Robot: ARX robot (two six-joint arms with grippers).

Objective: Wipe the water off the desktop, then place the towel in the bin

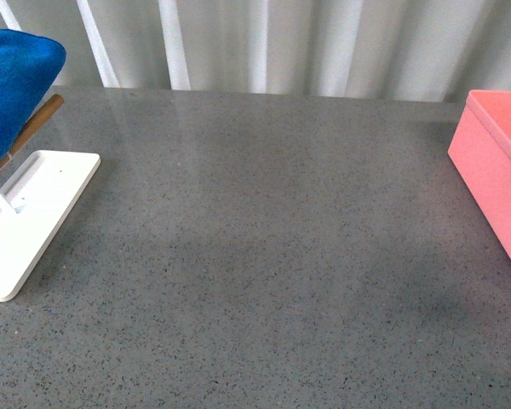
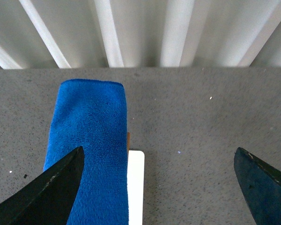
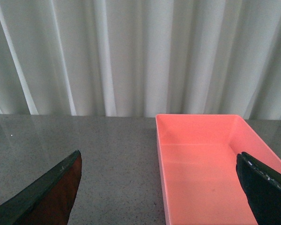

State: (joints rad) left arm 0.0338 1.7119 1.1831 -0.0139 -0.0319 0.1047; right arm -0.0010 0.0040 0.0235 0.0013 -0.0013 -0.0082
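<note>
The towel (image 1: 13,85) is hanging over the rack (image 1: 34,213) on the left of the counter (image 1: 264,256); the bin (image 1: 494,170) is sitting on its right. The left fingers (image 2: 42,192) and right fingers (image 3: 42,192) are standing spread wide, empty.

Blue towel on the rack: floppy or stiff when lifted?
Probably floppy: the towel drapes over the wooden rod. Likely light and easy to grip, given its fluffy pile. Pulling sideways might shift the white base.
</note>
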